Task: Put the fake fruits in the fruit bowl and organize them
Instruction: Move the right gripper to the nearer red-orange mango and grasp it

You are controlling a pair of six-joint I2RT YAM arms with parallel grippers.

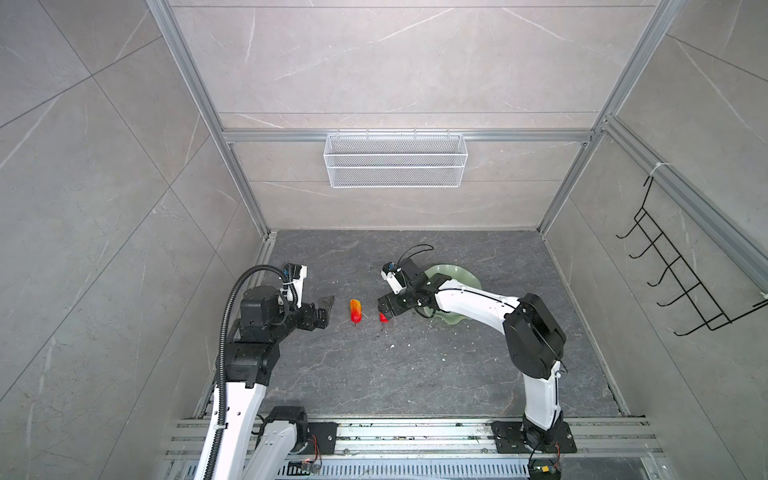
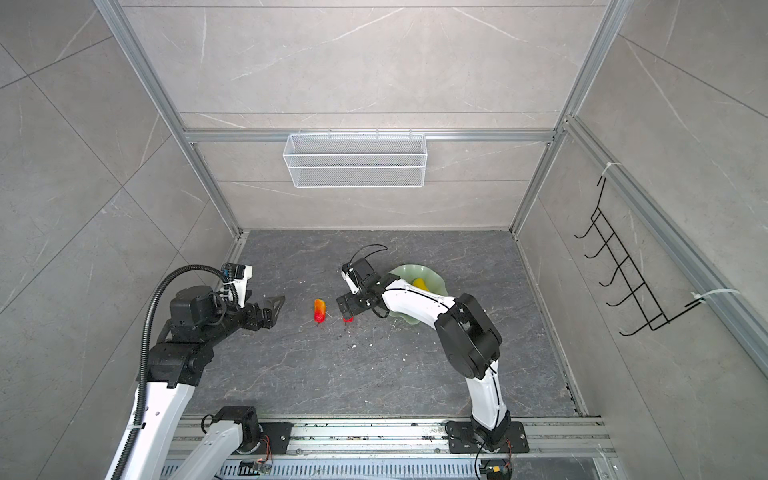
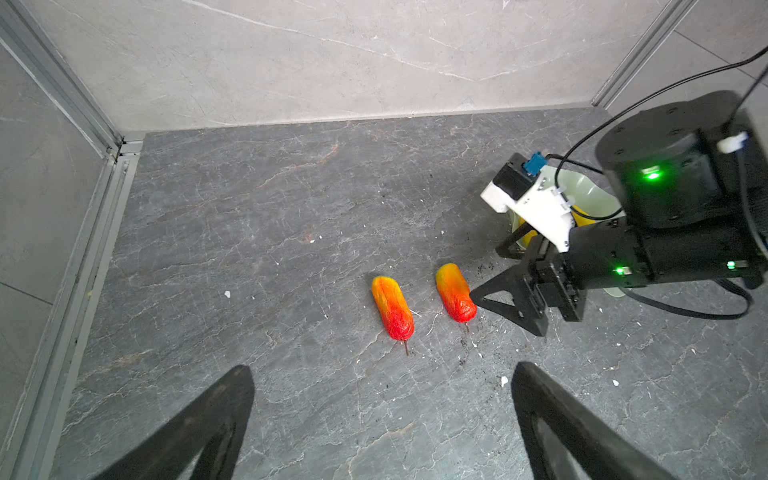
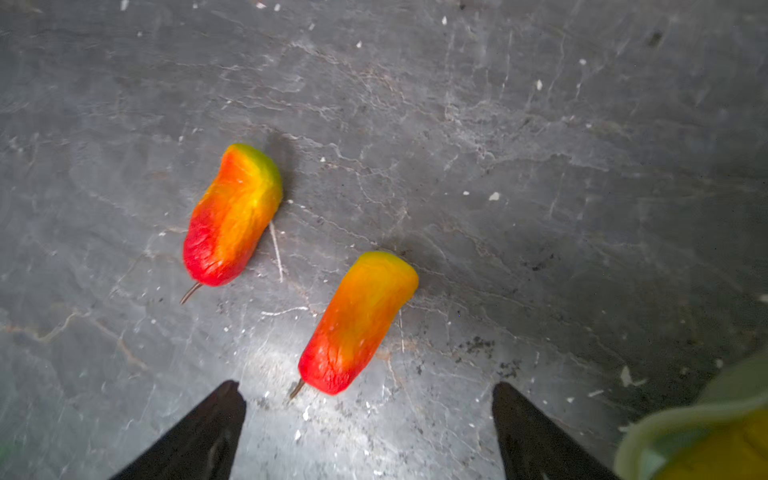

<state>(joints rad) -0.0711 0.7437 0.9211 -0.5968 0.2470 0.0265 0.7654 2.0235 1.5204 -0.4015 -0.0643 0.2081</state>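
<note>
my right gripper (image 4: 365, 390): released, jaws spread wide and nothing between the pads. it hangs low over the table, my arm stretching from the bowl side toward the middle.
my left gripper (image 3: 384, 372): released too, jaws wide and empty, held above the table on the left and pointing toward the two loose fruits.
nearer tapered fruit (image 4: 357, 324): red-orange-yellow, lying on its side on the table just ahead of my right fingertips, red stem end toward me. in the left wrist view one of my right fingers (image 3: 478, 296) comes right up beside that red end, and i cannot tell whether it touches. in both top views my right gripper hides all but the red tip.
farther tapered fruit (image 1: 355, 311): same colours, lying flat between my two grippers. it is near its twin but apart from it, and roughly parallel.
fruit bowl (image 2: 409, 269): pale mint green with a wavy rim, on the table at the right, partly under my right arm. both tapered fruits lie outside it.
yellow fruit (image 2: 420, 284): inside the bowl, mostly hidden by my right arm. i cannot tell its full shape.
table (image 1: 374, 374): dark grey stone pattern, scattered with small white crumbs.
wire basket (image 1: 395, 160): white mesh, hanging on the back wall, well apart from the fruits.
</note>
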